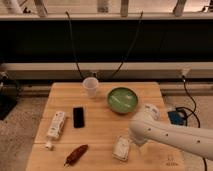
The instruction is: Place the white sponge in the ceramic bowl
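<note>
The white sponge lies flat near the front edge of the table, right of centre, and the gripper sits right at its right-hand side, low over the wood, under the bulky white arm that reaches in from the right. The arm's shell hides the tip, so I cannot tell whether the gripper is spread or pressed together, but it is not already pinching the pad. The sponge is oblong, clearly longer front to back, so its axis should matter to a grasp. The coming move turns on this: the ceramic bowl stands almost straight behind the sponge, toward the far side of the table, with bare wood between them. My judgement is that a lift and a carry straight back would do. From left to right, the table also carries a white bottle lying on its side with its cap toward the front, a black phone, a reddish-brown object at the front edge, and a translucent cup at the back, just left of the bowl. The table is pale wood. Behind it run a dark wall and two hanging cables, and a blue box sits on the floor to the right.
</note>
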{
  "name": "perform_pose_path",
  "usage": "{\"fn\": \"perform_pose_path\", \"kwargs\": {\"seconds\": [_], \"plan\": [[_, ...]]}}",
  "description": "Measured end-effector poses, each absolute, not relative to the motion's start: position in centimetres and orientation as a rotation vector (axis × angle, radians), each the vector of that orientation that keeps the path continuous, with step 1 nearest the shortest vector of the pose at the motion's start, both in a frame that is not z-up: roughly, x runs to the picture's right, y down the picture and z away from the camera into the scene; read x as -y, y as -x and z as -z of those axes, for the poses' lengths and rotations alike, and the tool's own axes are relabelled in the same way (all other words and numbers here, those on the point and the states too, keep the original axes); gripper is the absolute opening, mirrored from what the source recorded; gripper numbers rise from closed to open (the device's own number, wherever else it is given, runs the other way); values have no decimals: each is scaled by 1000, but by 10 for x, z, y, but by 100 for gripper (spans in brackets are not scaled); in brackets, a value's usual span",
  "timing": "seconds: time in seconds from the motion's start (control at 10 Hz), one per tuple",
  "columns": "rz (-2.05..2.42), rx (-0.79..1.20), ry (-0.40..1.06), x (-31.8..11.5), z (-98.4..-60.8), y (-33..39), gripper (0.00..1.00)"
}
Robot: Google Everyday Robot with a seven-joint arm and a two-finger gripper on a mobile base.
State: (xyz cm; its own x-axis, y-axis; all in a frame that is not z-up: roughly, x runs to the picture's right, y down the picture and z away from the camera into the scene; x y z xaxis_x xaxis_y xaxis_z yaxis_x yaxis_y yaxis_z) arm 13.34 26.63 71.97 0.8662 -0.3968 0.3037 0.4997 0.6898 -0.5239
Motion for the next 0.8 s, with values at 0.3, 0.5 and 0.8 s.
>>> {"fn": "perform_pose_path", "kwargs": {"seconds": [0.3,0.5,0.8], "plan": [[580,234,639,-266,-709,-103,80],[634,268,638,-283,-725,-99,80],[741,313,626,-303,-747,-97,80]]}}
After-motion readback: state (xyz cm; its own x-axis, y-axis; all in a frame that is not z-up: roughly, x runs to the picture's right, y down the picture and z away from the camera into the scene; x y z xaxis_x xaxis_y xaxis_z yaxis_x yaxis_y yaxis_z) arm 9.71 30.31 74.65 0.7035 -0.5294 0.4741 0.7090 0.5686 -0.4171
